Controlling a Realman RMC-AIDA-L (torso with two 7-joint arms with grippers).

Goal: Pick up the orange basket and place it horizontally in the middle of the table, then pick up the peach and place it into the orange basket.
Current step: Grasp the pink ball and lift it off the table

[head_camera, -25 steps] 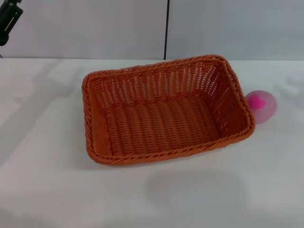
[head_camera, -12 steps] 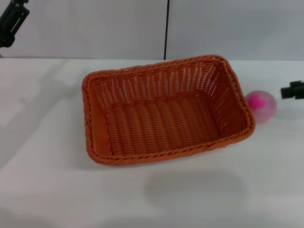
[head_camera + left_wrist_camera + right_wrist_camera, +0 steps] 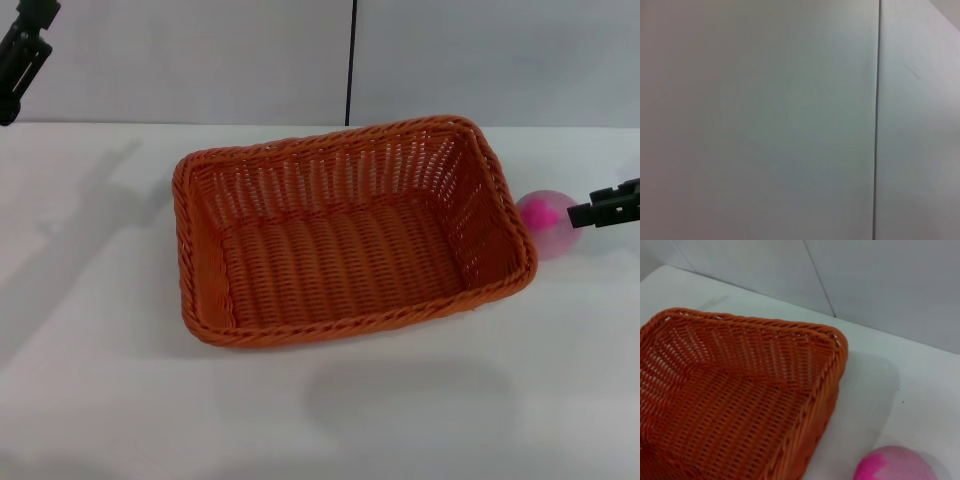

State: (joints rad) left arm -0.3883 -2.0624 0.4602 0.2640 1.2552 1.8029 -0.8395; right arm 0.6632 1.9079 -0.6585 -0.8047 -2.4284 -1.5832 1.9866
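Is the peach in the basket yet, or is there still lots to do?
Not yet. The basket already sits lengthwise mid-table, empty. The peach lies on the table beside its right end. The right hand is next to the peach, holding nothing. The left hand is up at the far left. Grabbing and dropping the peach is left.

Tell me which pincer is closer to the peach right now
The right. The right pincer sits just beside the peach at the table's right edge, while the left pincer is raised at the far left corner, beyond the orange basket.
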